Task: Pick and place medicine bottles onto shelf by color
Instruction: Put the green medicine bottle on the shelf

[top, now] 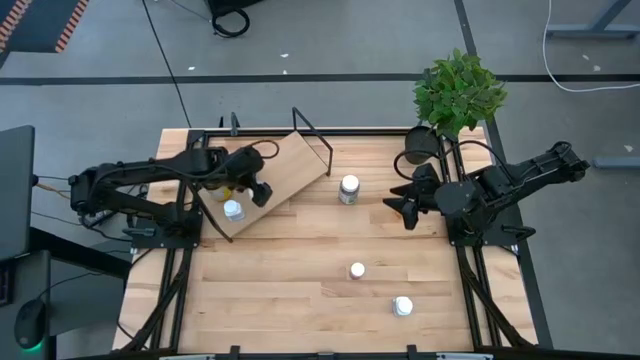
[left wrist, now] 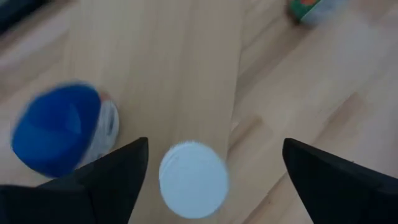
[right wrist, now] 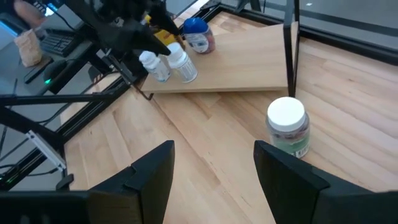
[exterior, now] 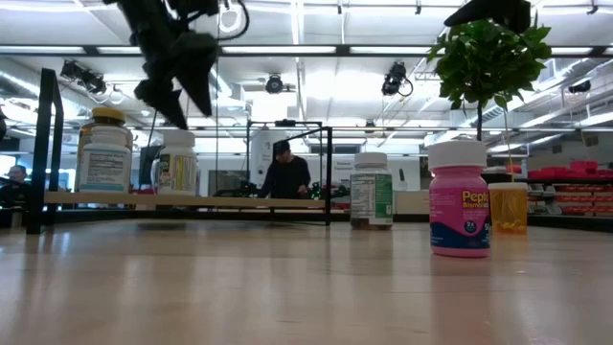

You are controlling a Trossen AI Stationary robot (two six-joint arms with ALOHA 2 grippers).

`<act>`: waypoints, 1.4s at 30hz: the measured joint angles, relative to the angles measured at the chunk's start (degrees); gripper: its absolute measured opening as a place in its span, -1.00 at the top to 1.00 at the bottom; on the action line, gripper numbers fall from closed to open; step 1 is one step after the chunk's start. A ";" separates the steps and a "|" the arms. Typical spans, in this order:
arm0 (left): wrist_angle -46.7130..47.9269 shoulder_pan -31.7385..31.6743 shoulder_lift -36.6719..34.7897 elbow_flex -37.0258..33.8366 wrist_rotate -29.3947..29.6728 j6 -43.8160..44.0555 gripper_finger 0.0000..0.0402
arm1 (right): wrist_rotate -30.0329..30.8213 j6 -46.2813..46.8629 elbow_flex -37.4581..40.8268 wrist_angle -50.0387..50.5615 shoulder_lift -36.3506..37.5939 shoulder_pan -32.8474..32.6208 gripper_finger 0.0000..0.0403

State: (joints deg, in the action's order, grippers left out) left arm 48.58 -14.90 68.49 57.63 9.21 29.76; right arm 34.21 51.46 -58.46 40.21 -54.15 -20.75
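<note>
- Left gripper [top: 262, 192] hangs over the shelf [top: 300, 160], jaws spread wide with nothing between them.
- Right under it in the left wrist view sits a white-capped bottle [left wrist: 193, 179], standing on the shelf board clear of both fingers.
- A blue-capped bottle [left wrist: 57, 129] stands just beside it on the same board.
- The right wrist view shows two white-capped bottles side by side near the shelf's edge, the blue one farther back.
- Right gripper [top: 404, 207] waits at the counter's [top: 300, 290] right side, jaws apart and empty.
- In front of it a green-labelled bottle [top: 348, 188] stands on the counter.
- A pink bottle [exterior: 460, 197] and another white-capped bottle [top: 403, 306] stand on the near counter, well apart from the shelf.
</note>
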 joint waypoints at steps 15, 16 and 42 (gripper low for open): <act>-24.57 4.66 3.57 6.56 0.35 -10.28 -0.84 | -0.50 3.02 0.00 1.11 -4.23 -0.02 -0.13; -27.09 5.55 4.69 6.53 0.53 -11.14 -0.84 | -2.53 4.06 0.00 0.88 -4.44 -0.04 -0.13; -60.14 8.64 31.01 6.49 5.10 -18.76 -0.84 | -1.96 15.04 0.00 -0.02 -6.08 -10.12 -0.13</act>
State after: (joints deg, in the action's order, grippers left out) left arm -11.56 -6.25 99.50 64.12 14.31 11.00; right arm 32.25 66.50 -58.46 40.18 -60.23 -30.87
